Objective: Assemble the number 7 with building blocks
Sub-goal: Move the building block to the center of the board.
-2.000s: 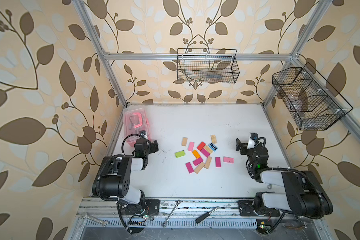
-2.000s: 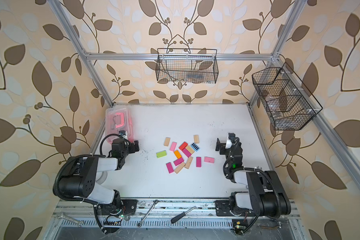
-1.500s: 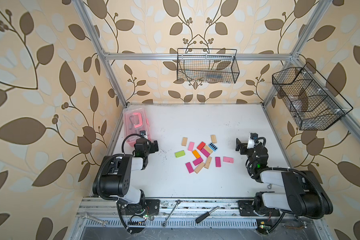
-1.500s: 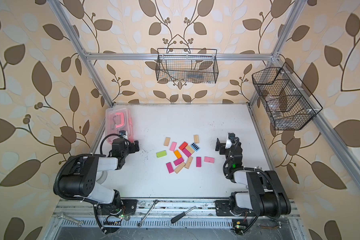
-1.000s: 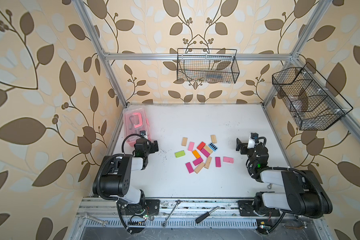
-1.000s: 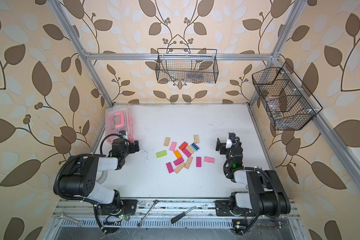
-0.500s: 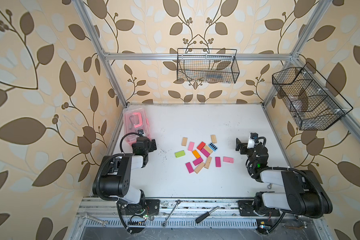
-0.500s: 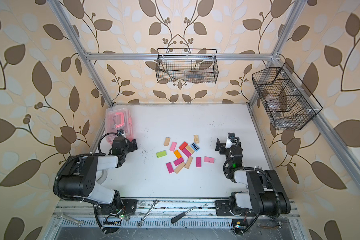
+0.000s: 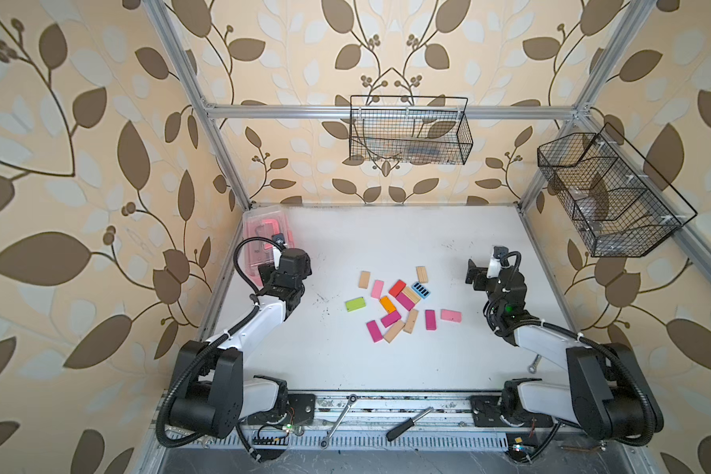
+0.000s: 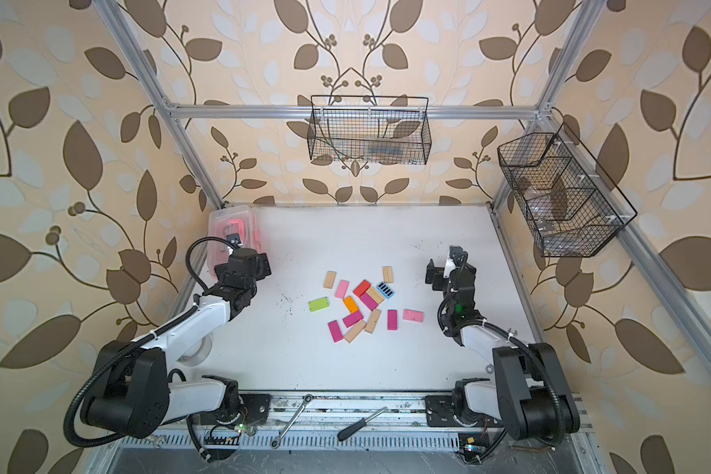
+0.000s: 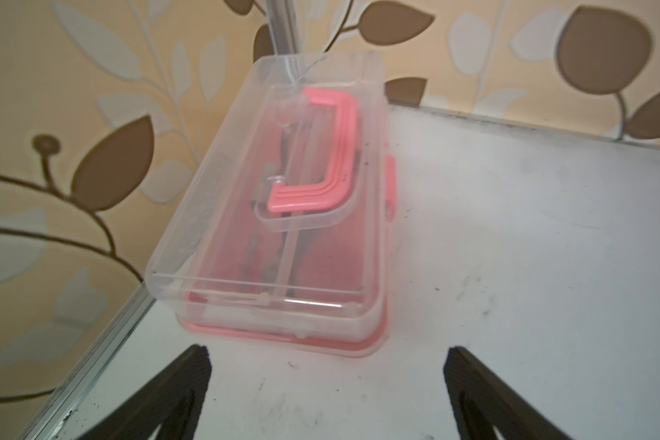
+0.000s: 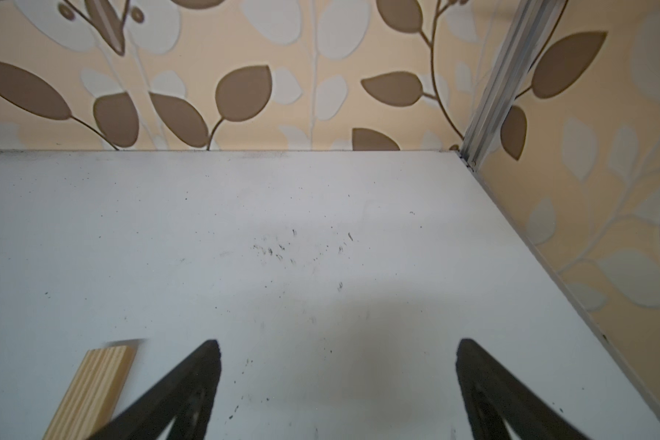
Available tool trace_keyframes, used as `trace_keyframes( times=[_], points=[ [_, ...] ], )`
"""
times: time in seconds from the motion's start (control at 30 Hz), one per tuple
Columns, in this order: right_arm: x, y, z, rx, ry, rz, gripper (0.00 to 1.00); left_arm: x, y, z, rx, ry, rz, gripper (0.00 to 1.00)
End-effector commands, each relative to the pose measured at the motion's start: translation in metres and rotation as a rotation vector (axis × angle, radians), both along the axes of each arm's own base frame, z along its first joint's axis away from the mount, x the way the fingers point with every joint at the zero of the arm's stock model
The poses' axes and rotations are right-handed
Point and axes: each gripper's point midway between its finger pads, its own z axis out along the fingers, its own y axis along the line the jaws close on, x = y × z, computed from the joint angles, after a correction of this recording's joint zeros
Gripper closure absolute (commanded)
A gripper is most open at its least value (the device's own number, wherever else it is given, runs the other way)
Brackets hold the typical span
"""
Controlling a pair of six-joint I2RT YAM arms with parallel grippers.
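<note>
Left gripper [image 11: 326, 349] is standing wide open with nothing between the fingers. It is pointing at the pink translucent box [image 11: 282, 228], tips just short of its near end and not touching. Box is sitting closed in the far-left corner of the white table [image 9: 337, 369], handle lying flat on the lid.

Building blocks [image 9: 399, 305] are lying flat in a loose scatter mid-table, well apart from both grippers and not forming a 7. Left to right in a top view:
- lime green block [image 9: 355, 304] is sitting alone at the left edge
- orange block [image 9: 386, 304] and red block [image 9: 397, 288] are sitting in the middle, among pink, magenta and plain wood pieces, some of them touching
- blue striped block [image 9: 420, 291] is lying just right of the red one
- pink block [image 9: 451, 315] is lying farthest right, clear of the others

Right gripper [image 12: 339, 343] is also spread open and empty, hovering over bare table right of the scatter and facing the back wall. In the right wrist view a plain wood block [image 12: 92, 384] is showing just beside one finger, outside the gap.
</note>
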Motion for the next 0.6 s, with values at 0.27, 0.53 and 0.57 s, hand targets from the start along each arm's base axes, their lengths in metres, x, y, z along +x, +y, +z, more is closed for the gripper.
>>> trace_keyframes(
  times=[0.27,0.53,0.57],
  points=[
    [-0.009,0.045,0.087,-0.019,0.058,0.074,0.04,-0.02,-0.099,-0.041,-0.288,0.249,-0.207,0.01],
    [-0.019,0.094,0.059,0.041,0.204,0.216,0.06,-0.034,-0.193,-0.107,-0.327,0.528,-0.474,0.01],
    [-0.02,0.1,0.053,0.039,0.223,0.234,0.06,-0.034,-0.197,-0.112,-0.313,0.55,-0.486,0.01]
  ],
)
